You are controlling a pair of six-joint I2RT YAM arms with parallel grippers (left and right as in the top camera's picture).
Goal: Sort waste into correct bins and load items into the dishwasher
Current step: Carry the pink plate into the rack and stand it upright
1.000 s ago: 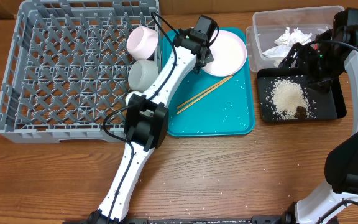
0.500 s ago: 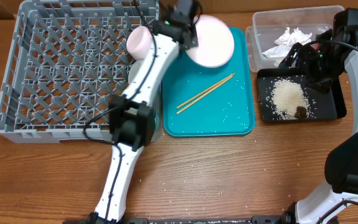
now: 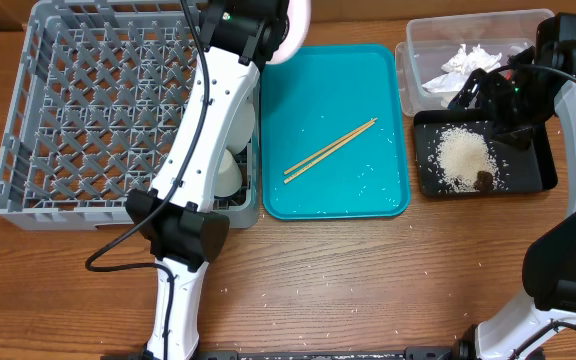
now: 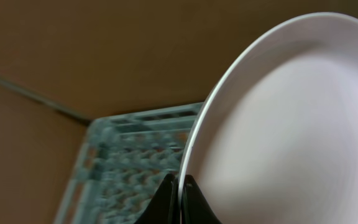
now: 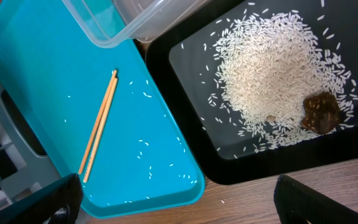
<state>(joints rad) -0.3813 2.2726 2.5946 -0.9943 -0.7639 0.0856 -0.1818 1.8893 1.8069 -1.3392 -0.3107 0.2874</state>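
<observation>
While the left gripper [image 4: 182,198] is clamped on the rim of the white-pink plate [image 4: 278,124], that plate [image 3: 299,30] is held up on edge at the top centre of the overhead frame, over the upper right corner of the grey dish rack [image 3: 68,120]. A white bowl [image 3: 230,173] sits at the rack's lower right, partly hidden by the left arm. The chopsticks [image 3: 330,150] lie side by side, diagonal, mid-frame on the teal tray [image 3: 368,90], among loose grains [image 5: 145,143]. At upper right, the crumpled napkin [image 3: 468,60] rests in the clear tub [image 3: 410,70]. Just below it, the black tray [image 3: 530,165] holds the rice pile [image 3: 461,155] with the brown lump [image 3: 483,181] at its lower right edge. The right gripper [image 5: 179,202] hangs above the black tray, jaws spread wide and empty.
</observation>
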